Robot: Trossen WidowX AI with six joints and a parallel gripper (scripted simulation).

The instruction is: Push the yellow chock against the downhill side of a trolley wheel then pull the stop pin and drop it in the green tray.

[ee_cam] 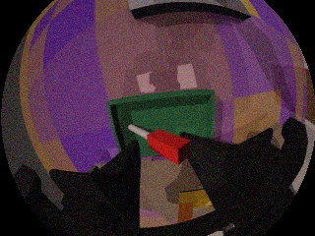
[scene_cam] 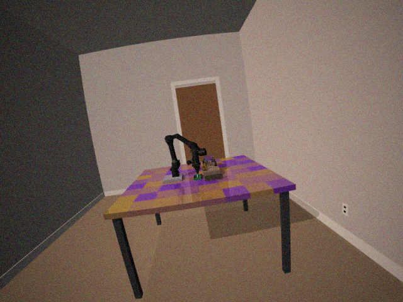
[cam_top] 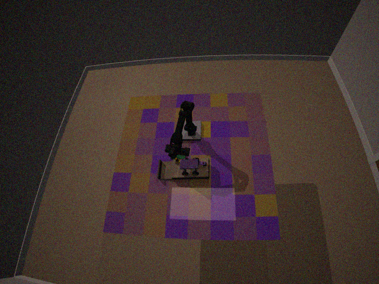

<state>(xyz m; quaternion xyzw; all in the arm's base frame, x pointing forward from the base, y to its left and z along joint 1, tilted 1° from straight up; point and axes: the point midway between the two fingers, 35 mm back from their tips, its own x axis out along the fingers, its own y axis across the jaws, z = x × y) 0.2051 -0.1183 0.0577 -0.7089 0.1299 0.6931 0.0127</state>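
Observation:
My gripper [scene_cam: 197,173] [ee_cam: 159,141] is part-open, low over the green tray [cam_top: 181,157] [scene_cam: 195,178] [ee_cam: 162,94]. The stop pin's red head [ee_cam: 167,146] shows between the fingertips, overlapping the right one, not gripped. Its pale shaft points into the tray; whether the pin rests on the tray or leans on a finger I cannot tell. The purple-topped trolley [cam_top: 189,163] [scene_cam: 208,158] stands on the ramp [cam_top: 168,171] [scene_cam: 213,176]. The yellow chock [cam_top: 177,160] [scene_cam: 204,167] [ee_cam: 195,198] is at the trolley's downhill end, its orange handle [ee_cam: 185,211] visible. Its contact with a wheel is too small to judge.
The arm's light base plate [cam_top: 197,132] [scene_cam: 172,178] [ee_cam: 192,7] is on the far side of the tray from the ramp. The ramp, with a dark end board [cam_top: 159,170], lies close beside the tray. The patchwork table [cam_top: 241,106] [scene_cam: 156,202] extends around them.

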